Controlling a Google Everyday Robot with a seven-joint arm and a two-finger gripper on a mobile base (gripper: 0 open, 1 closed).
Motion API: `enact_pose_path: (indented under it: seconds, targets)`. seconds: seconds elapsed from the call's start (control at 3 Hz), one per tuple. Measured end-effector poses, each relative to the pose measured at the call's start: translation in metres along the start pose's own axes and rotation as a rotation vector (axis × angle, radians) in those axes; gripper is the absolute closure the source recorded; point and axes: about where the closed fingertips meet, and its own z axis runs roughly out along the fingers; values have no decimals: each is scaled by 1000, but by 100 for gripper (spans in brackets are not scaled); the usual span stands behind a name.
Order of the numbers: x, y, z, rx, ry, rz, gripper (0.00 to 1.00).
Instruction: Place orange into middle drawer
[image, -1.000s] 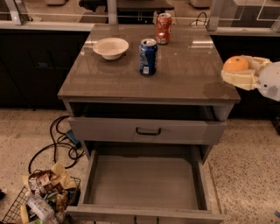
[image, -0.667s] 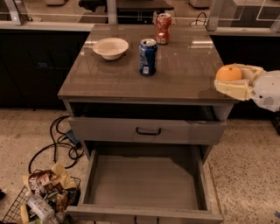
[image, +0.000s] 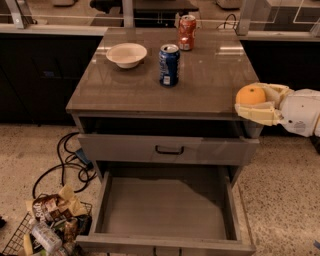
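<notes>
Orange (image: 251, 94), clamped in jaws of gripper (image: 254, 101), at cabinet (image: 125, 87) right edge, middle drawer (image: 165, 212) open

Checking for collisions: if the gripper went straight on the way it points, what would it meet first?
The gripper, jaws shut on the orange, points at the near corner of the cabinet top. It would probably meet that edge first; if it sits higher, the way looks free. Depth is unclear.

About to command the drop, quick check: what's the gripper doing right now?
Gripper: closed, holding the orange, at the right front corner of the cabinet top.
</notes>
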Motion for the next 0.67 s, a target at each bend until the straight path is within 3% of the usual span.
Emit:
enact_pose_path:
  seconds: [0.33,0.67]
  targets:
    - [19,22,-3,-28,19,10,100]
    - [48,61,-13,-94,40,-3,100]
